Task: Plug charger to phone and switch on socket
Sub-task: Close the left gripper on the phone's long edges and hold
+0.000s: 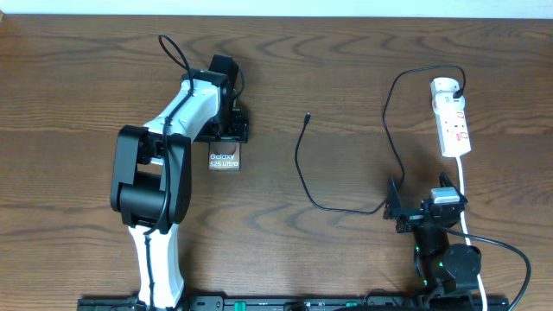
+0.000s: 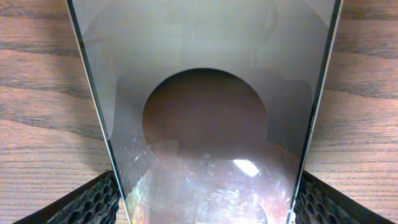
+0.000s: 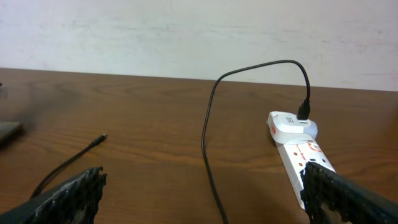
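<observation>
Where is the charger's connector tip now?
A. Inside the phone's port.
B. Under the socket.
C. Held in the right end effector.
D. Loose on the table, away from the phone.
D: the tip of the charger lies bare on the table, clearly apart from the phone, and nothing holds it.

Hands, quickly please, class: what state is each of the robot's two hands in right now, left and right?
Left hand: closed on the phone.
Right hand: open, holding nothing.
</observation>
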